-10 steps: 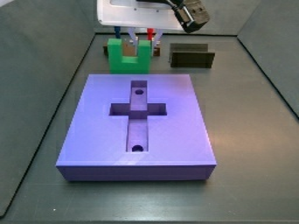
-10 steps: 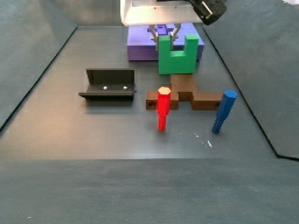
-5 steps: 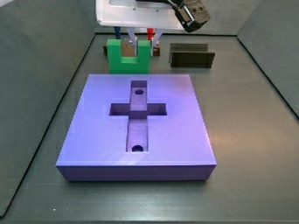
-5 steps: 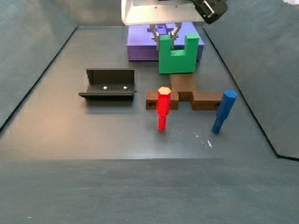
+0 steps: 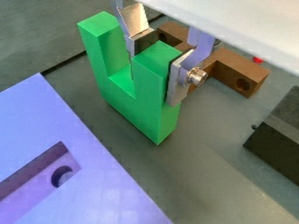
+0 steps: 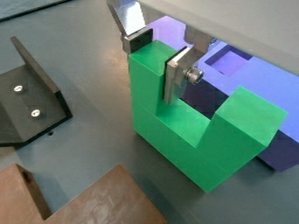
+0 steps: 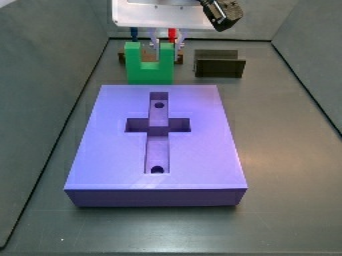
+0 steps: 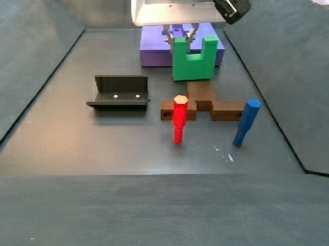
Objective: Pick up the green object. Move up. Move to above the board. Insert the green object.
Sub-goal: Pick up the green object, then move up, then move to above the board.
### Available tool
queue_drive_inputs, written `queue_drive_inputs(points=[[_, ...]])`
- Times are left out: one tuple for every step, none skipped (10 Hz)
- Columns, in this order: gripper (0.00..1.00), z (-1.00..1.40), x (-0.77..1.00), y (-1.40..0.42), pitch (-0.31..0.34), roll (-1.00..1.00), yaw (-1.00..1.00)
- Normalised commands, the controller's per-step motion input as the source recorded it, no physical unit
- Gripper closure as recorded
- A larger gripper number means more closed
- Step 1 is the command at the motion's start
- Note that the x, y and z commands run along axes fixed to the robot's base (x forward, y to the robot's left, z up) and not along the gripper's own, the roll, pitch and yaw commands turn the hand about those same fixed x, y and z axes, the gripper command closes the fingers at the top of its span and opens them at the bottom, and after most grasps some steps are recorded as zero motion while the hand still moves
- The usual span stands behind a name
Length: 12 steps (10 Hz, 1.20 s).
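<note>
On the left of a side view, you are seeing the fixture (image 8: 118,93) sitting alone on the grey floor; right of it a red peg (image 8: 180,117) is standing in front of a brown block (image 8: 206,105), with a blue peg (image 8: 245,122) beyond. Behind them the green object (image 8: 194,63) is standing upright just in front of the board (image 8: 157,46); your gripper (image 5: 160,59) is clamping one of its prongs, a silver finger (image 5: 184,77) pressing each side.
</note>
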Motion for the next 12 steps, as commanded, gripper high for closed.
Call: queue_drive_inputs(points=[[1.0,0.0,0.0,0.0,0.0,0.0,0.0],[1.0,0.0,0.0,0.0,0.0,0.0,0.0],[1.0,0.83,0.0,0.0,0.0,0.0,0.0],[1.0,0.88,0.06,0.0,-0.029,0.0,0.03],[1.0,0.6,0.01,0.0,0.012,-0.01,0.04],[1.0,0.28,0.03,-0.01,0.004,-0.02,0.03],[1.0,1.4,0.0,0.0,0.0,0.0,0.0],[1.0,1.4,-0.03,0.0,0.028,0.0,-0.01],[1.0,1.4,-0.06,0.0,0.01,-0.02,0.0],[1.0,1.4,-0.03,0.0,-0.002,-0.03,-0.01],[1.0,0.88,0.04,0.0,0.074,-0.03,-0.01],[1.0,0.5,0.04,0.01,0.086,-0.03,0.0]])
